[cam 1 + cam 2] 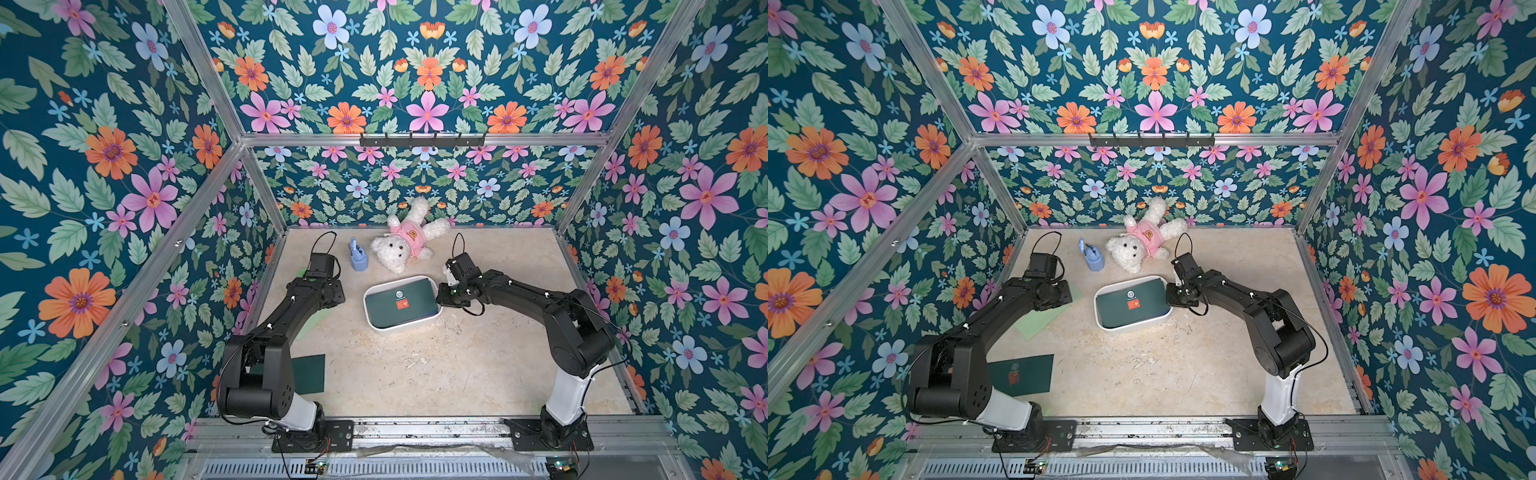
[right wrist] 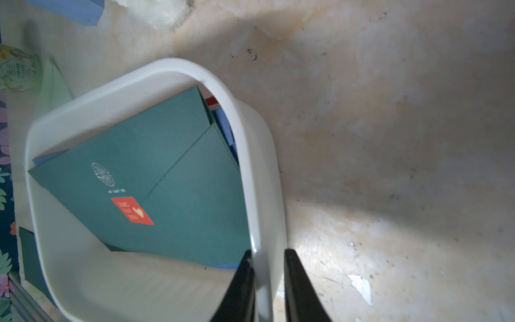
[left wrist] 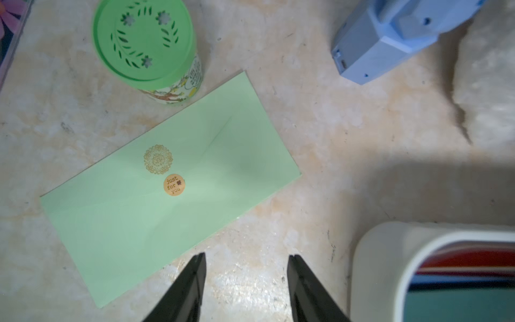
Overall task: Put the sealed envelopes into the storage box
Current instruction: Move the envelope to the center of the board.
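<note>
The box (image 2: 259, 172) wall is straddled by the right fingers (image 2: 266, 278), one finger inside and one outside, closed down onto the rim. A dark green envelope (image 2: 156, 167) lies on top inside the box, just beside the inner finger. The left fingers (image 3: 246, 278) are held apart and empty above the worktop (image 3: 362, 167); a light green envelope (image 3: 167, 195) lies flat just ahead of them, the box beside them.

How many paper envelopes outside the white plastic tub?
2: a light green envelope by the left gripper, a dark green envelope beside the left arm's base. Arms may hide others.
</note>
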